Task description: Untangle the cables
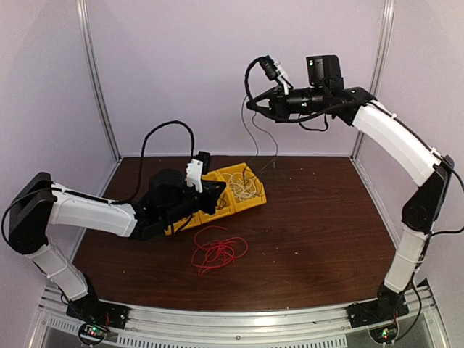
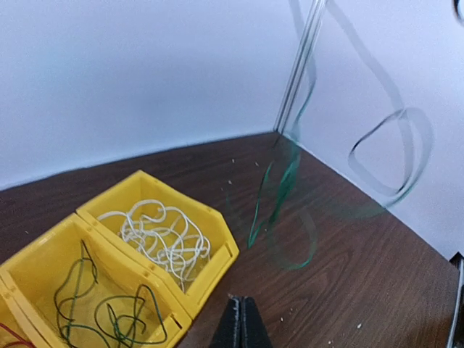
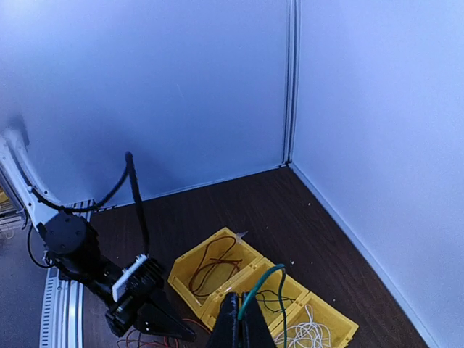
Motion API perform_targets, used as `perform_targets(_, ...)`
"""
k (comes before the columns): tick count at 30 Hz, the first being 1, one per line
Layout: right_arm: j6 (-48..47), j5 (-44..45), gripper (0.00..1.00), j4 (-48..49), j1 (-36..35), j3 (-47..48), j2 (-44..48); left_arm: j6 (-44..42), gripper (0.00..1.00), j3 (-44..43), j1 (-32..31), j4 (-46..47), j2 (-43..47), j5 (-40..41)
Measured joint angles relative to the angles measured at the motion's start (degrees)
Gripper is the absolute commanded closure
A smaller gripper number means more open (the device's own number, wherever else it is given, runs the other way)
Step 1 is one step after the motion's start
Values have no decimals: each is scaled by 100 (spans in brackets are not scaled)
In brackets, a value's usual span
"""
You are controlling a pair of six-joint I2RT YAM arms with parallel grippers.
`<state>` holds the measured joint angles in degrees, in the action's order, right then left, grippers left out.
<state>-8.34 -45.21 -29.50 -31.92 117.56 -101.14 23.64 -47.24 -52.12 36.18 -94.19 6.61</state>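
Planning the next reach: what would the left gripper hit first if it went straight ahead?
Probably the green cable dangling ahead of the left gripper, though depth is unclear and it may brush the table first.

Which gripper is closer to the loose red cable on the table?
Left. The left gripper is lower, in the air near the red cable; the right gripper is high above the table, holding a green cable.

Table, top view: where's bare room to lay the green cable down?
Free: the right half of the table, between the yellow bins and the right arm's base; also the near strip right of the red cable. Crowded: left-centre, where the left arm overlies the bins.
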Motion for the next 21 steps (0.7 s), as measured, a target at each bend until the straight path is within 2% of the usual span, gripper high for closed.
perform_targets(4,96,0,100,13,-190,-4,-800,-190,100,15,70,-122,828,492)
perform_targets(10,297,-50,100,157,-428,280,-1025,-146,100,813,76,-232,2013,1263)
perform_targets(15,544,-175,100,549,-492,874,-1045,109,100,1628,76,-726,2922,1742)
perform_targets(21,686,-236,100,817,-619,1576,-1322,363,100,2129,76,-1266,3932,2173)
